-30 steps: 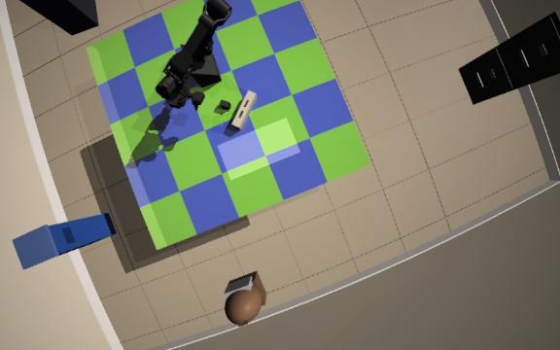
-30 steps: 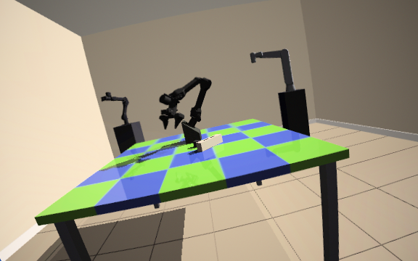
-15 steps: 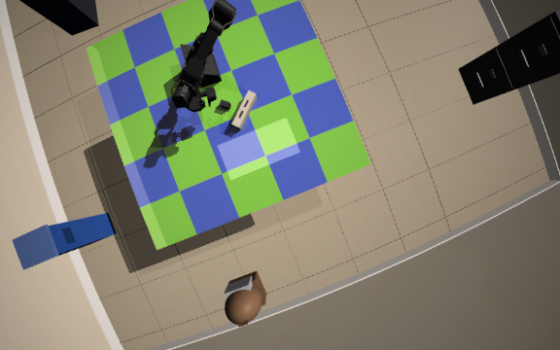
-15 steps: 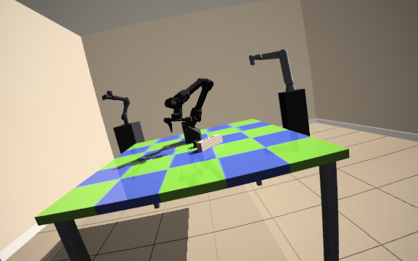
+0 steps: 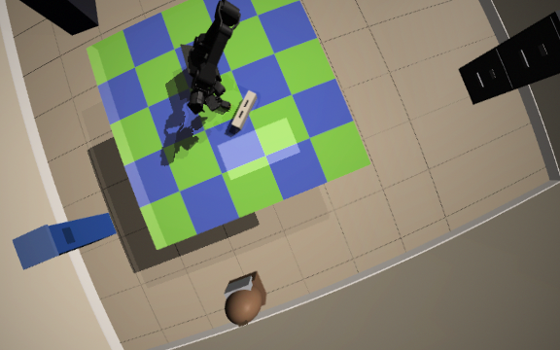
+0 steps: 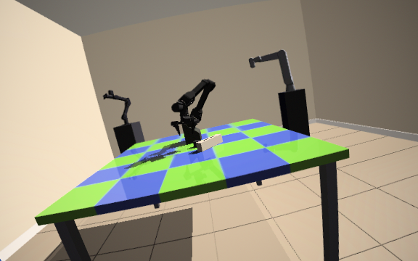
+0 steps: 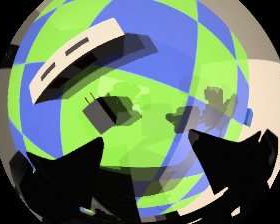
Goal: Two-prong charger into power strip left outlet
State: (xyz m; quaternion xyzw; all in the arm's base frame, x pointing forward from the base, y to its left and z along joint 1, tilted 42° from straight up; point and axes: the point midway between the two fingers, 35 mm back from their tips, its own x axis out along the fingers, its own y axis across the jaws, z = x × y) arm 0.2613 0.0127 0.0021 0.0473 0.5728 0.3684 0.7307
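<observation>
The power strip (image 5: pixel 243 109) (image 6: pixel 210 143) (image 7: pixel 61 59) is a long cream bar with two dark slots on top. The charger (image 7: pixel 100 119) is a small dark grey block on a green square, with two thin brass prongs toward the strip's side. In the top and exterior views it is hard to tell from the black gripper. My gripper (image 5: pixel 211 108) (image 6: pixel 187 138) (image 7: pixel 146 138) is open and empty, above the table beside the strip. In the wrist view the charger lies beyond the left fingertip, left of the middle between the fingers.
The table (image 5: pixel 261 187) (image 6: pixel 260 161) has a blue and green checkered top. The arm's shadow falls on it. A dark shadow falls at one end of the strip. Two other arms on black pedestals stand beyond the table. A blue bin (image 5: pixel 83 230) stands on the floor.
</observation>
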